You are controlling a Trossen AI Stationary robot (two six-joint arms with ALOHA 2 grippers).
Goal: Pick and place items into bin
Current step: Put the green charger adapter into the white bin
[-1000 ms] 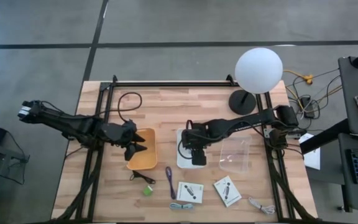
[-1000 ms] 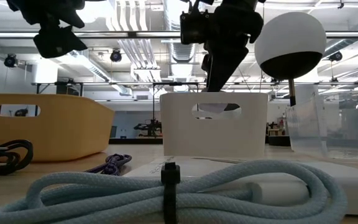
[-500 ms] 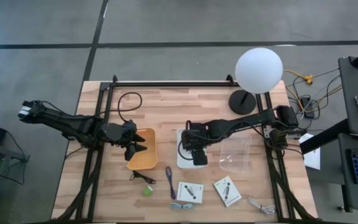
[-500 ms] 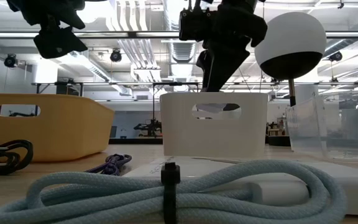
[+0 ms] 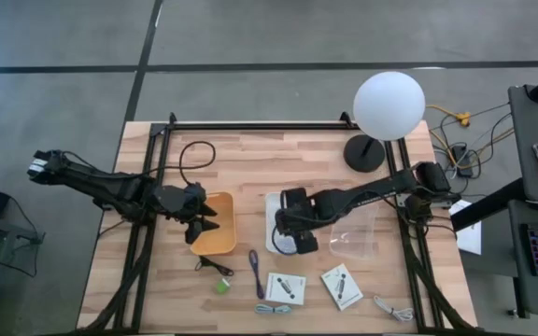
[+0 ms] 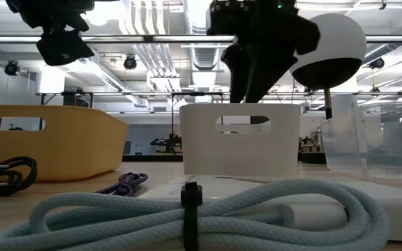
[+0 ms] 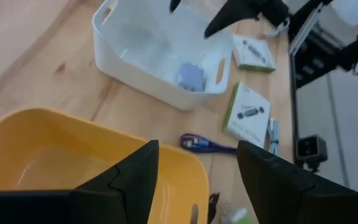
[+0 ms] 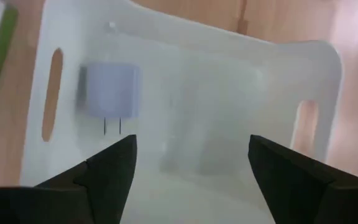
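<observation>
My right gripper (image 5: 295, 245) (image 8: 191, 140) hangs open over the white bin (image 5: 274, 205) (image 8: 229, 74), fingers pointing down into it and touching nothing. A pale blue plug charger (image 8: 110, 90) (image 7: 191, 76) lies on the bin's floor. My left gripper (image 5: 208, 217) (image 7: 197, 149) waits open above the yellow bin (image 5: 220, 233) (image 7: 73, 155). On the table near the front edge lie two white cards (image 5: 285, 287) (image 5: 342, 286), a green block (image 5: 221, 286), a purple strap (image 5: 254, 271), a dark cable (image 5: 211, 265) and a grey cable (image 5: 272, 308) (image 6: 187, 209).
A clear bin (image 5: 355, 233) stands right of the white bin. A lamp with a white globe (image 5: 389, 105) stands at the far right. A black cable loop (image 5: 194, 154) hangs from my left arm. Another grey cable (image 5: 390, 308) lies at the near right corner.
My right gripper has shifted a little toward the table's near edge above the white bin, and its wrist has rolled. The left arm has kept still.
</observation>
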